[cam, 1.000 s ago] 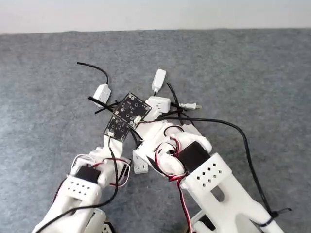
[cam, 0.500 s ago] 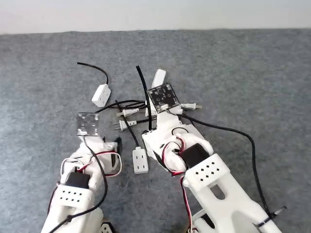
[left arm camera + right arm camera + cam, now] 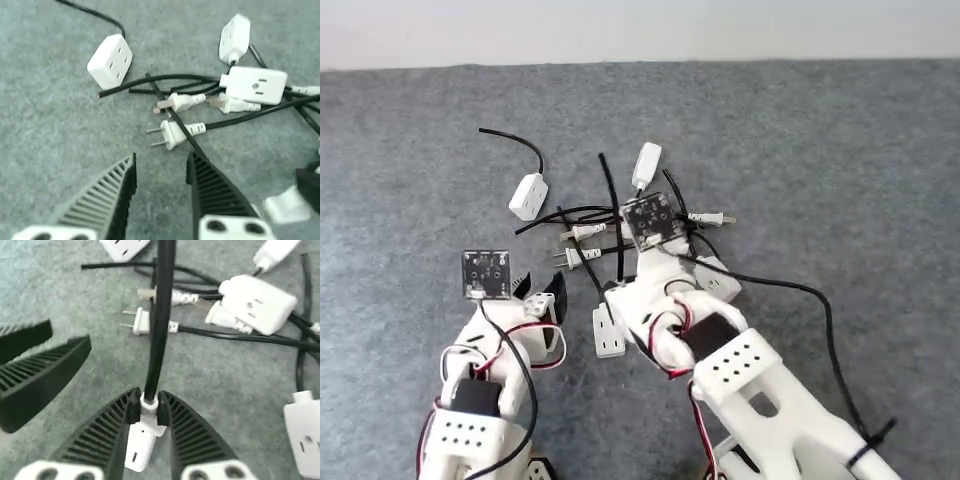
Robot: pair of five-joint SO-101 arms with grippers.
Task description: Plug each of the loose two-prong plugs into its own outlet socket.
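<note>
Right claw (image 3: 148, 400) is pinched down narrow on a white cord end (image 3: 141, 437), gripping it right where its black cord (image 3: 161, 315) comes out. From above, we see that cord run off toward 12 o'clock. Left claw (image 3: 162, 157) is about half open with nothing between the jaws, hanging over the grey table (image 3: 840, 140).

From above, the nearest two-prong plug (image 3: 172, 134) lies loose at roughly 1 o'clock from the left claw, with a second plug (image 3: 182, 101) just past it. Neither is in a socket. A white cube socket (image 3: 528, 195) sits at 12 o'clock from that claw, well apart. A flat socket strip (image 3: 608, 332) is at 4 o'clock, between the two arms. A chunky socket block (image 3: 255, 85) lies in the cord tangle, with a slim socket (image 3: 647, 165) at its 12 o'clock.
</note>
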